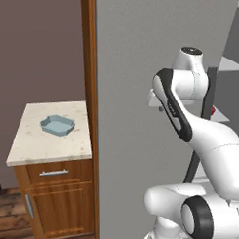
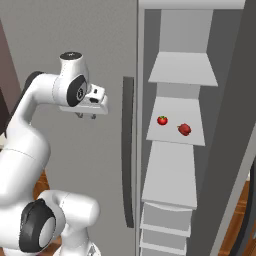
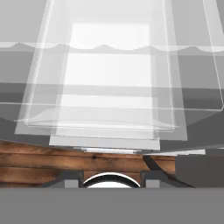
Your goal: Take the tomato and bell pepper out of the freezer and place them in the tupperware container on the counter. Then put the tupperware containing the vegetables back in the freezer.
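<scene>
The freezer (image 2: 180,165) stands open, showing pale grey shelves. On one shelf lie the tomato (image 2: 162,120) and, just to its right, the bell pepper (image 2: 184,129). My gripper (image 2: 86,117) hangs in front of the grey panel to the left of the opening, about level with that shelf, pointing down. Its jaws are open with nothing between them. In the hand view the fingertips (image 3: 65,180) frame translucent freezer shelves and wooden floor below. The light blue tupperware container (image 1: 57,124) sits empty on the beige counter (image 1: 37,148), far left of the arm.
A long dark vertical handle (image 2: 128,150) runs between my gripper and the freezer opening. The open freezer door (image 2: 235,130) stands at the right. A wooden upright (image 1: 90,115) separates the counter from the grey appliance. Below the counter is a drawer (image 1: 53,173).
</scene>
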### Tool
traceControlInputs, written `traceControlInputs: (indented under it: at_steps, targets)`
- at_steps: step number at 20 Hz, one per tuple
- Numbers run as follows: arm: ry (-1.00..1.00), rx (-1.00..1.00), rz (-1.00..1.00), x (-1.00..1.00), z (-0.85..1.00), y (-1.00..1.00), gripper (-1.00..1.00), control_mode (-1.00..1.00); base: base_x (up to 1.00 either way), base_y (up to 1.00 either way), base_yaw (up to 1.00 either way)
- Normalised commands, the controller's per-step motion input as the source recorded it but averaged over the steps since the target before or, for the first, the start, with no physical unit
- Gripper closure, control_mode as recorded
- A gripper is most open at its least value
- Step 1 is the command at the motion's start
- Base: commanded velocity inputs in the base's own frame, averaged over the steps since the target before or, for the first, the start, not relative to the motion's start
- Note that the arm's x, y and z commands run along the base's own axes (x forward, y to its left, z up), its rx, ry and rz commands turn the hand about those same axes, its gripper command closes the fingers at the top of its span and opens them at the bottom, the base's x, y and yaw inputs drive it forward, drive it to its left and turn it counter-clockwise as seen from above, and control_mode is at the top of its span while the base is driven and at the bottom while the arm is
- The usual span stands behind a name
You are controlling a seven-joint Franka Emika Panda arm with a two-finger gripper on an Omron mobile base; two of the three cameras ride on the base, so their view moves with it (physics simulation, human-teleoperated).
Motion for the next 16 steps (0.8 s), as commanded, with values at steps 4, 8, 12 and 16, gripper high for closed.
traceControlInputs:
  at_steps: [4, 8, 12, 16]
  targets:
    - [0.02, 0.0, 0.0, -0.04, -0.02, 0.05, -1.0, -1.0, 0.0, 0.0, 0.0]
    - [0.0, -0.03, 0.0, -0.24, 0.0, 0.41, -1.0, -1.0, 0.0, 0.0, 0.0]
    - [0.0, 0.0, 0.0, -0.5, 0.18, 0.39, -1.0, -1.0, 0.0, 0.0, 0.0]
    - [-0.01, 0.0, -0.01, -0.63, 0.29, 0.19, -1.0, -1.0, 0.0, 0.0, 0.0]
